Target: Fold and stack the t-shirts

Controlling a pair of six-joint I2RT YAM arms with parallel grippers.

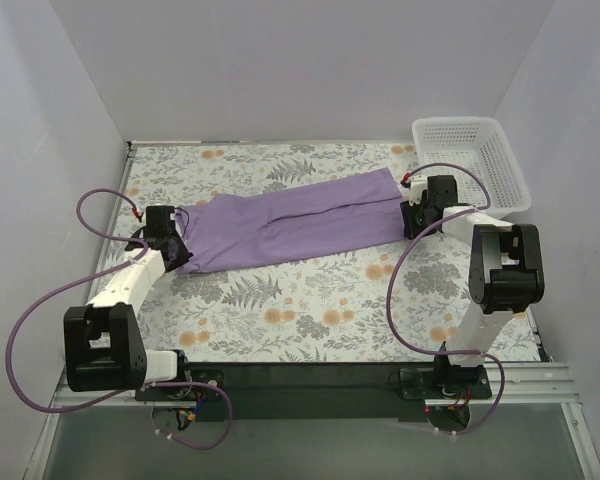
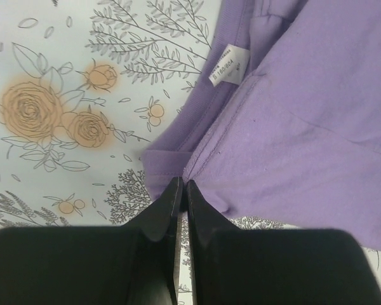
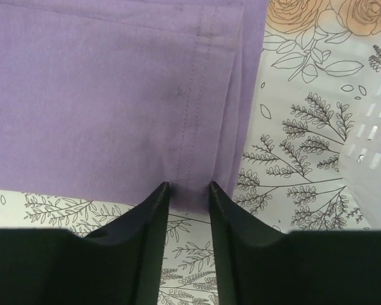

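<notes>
- One lavender-purple short-sleeved cotton t-shirt (image 1: 290,228) lay folded into a long band across the floral-printed table cover (image 1: 310,300), spanning the space between the two arms.
- At the collar end, the left gripper (image 2: 181,185) had its black fingers nearly closed, pinching a folded edge of the cloth. The small white neck label (image 2: 230,63) lay just beyond the tips.
- At the opposite end, the right gripper (image 3: 188,186) stood partly apart, straddling the stitched hem. Cloth lay in the gap, yet neither finger visibly pressed it.
- At the far right corner stood a white plastic lattice basket (image 1: 470,150), near the right gripper and apart from the shirt.
</notes>
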